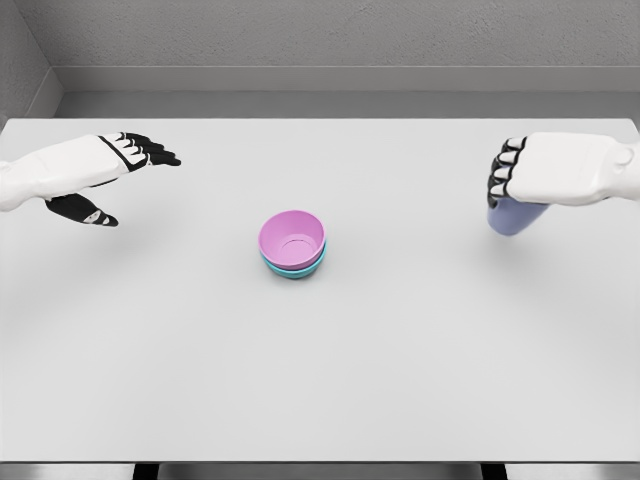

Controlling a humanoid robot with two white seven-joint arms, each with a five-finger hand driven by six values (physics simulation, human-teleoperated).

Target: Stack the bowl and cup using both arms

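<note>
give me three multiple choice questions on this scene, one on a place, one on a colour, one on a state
1. Where does the pink bowl sit?
A. nested in the teal bowl near the middle of the table
B. at the table's far left edge
C. in the left hand

2. What colour is the cup?
A. red
B. lavender blue
C. green

3. What is the left hand doing?
A. gripping the cup
B. pressing on the bowls
C. open, holding nothing

Answers:
1. A, its teal rim shows just beneath the pink one.
2. B, its lower part shows under the right hand.
3. C, its fingers are stretched out, apart from every object.
</note>
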